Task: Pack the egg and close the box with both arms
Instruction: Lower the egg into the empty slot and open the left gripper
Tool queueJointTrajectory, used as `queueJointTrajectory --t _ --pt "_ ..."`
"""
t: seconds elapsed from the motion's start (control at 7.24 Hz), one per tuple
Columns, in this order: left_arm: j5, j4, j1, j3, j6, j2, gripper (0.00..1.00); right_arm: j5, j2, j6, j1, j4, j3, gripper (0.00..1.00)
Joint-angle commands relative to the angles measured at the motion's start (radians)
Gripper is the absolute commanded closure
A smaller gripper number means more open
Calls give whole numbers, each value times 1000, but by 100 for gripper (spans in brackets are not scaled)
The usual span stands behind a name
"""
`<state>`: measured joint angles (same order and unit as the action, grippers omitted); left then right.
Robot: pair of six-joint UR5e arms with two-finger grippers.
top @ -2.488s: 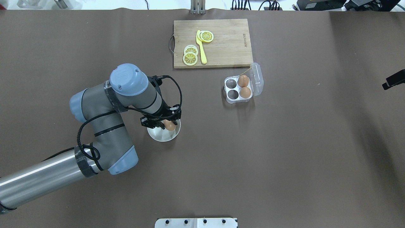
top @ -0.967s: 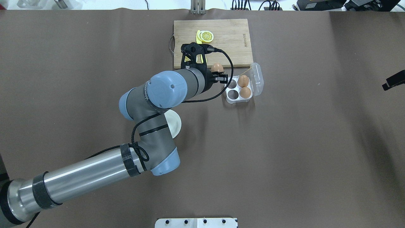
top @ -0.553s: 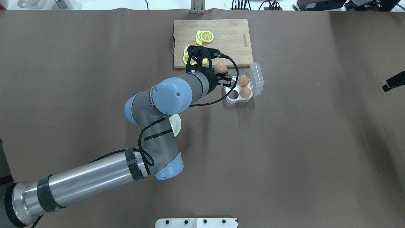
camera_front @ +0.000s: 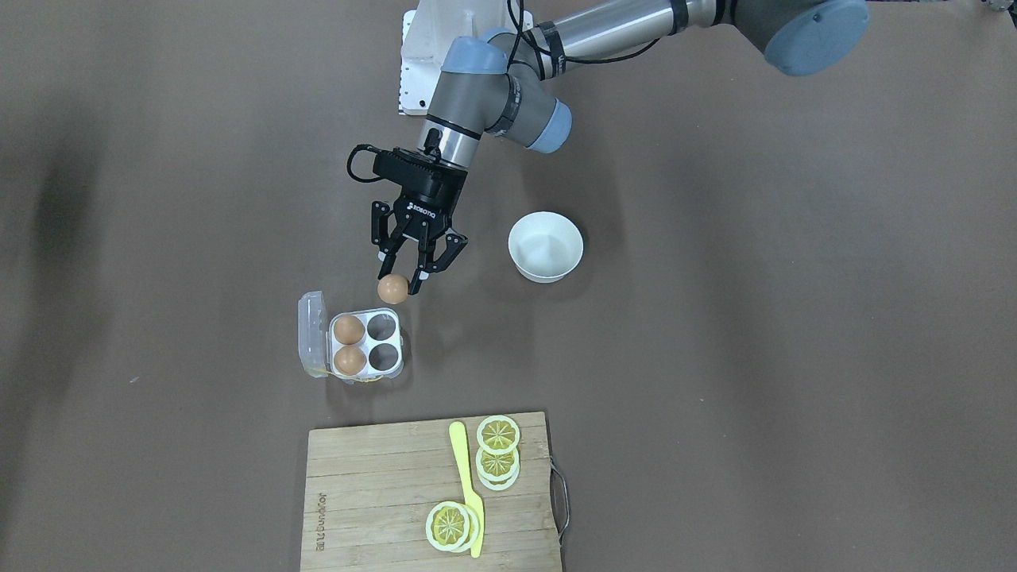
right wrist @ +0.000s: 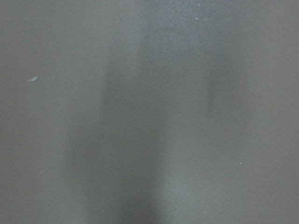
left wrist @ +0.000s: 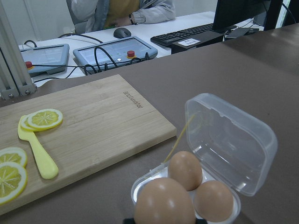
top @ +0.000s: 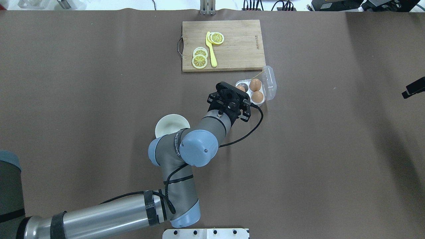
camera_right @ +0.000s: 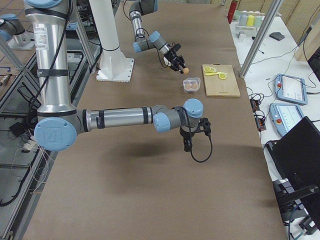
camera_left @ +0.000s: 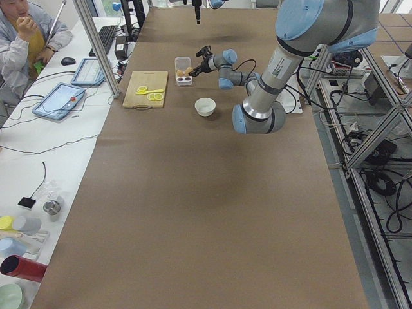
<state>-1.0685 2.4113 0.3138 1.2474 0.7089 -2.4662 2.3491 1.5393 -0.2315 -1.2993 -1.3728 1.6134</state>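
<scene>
**1. STATUS** (directions per overhead view)

- The box (camera_front: pixel 366 342) sits right of table centre, on the far half. Its lid (camera_front: pixel 311 332) is swung open on the right side.
- 2 of 4 cells are filled: the seated eggs (camera_front: pixel 348 329) occupy the right column, next to the lid. Both left-column cells are empty.
- The egg (camera_front: pixel 392 289) is off the table, pinched between the fingers of the left gripper (camera_front: pixel 398 282). It hangs at the box's left column or near edge. The views disagree because of its height, so the exact cell cannot be told.
- The bowl (camera_front: pixel 545 246), near-left of the box, holds nothing. Judged: no further egg to fetch, so 1 cell would end up vacant.
- The right gripper (camera_right: pixel 186 142) is well apart on the right. Its jaw state cannot be told, and its wrist cam shows table surface only.
- To do: lower the egg into a left cell, release, withdraw, then shut the lid w/ both arms.

**2. CLEARANCES**

- Left and near sides of the box: nothing but the bowl, well apart. This looks like the best entry and exit path.
- Right side: the raised lid blocks low passes. The right arm should probably come in over or behind it.
- Far side: the cutting board (top: pixel 222 44) has its near edge close to the box's far corner, so there is little room there.
- Inside the box: the seated eggs are just beside the empty cells. Spreading the fingers on release could nudge one, so open them only slightly.
</scene>
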Motion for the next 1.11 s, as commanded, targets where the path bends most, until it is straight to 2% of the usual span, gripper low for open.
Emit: queueJointTrajectory --t 0.0,0.97 --pt "-22 -7 -4 -44 -44 -71 100 7 -1 1 0 0 -7 0" --pt "-62 0 47 -180 -52 -126 100 12 -1 0 0 0 0 0"
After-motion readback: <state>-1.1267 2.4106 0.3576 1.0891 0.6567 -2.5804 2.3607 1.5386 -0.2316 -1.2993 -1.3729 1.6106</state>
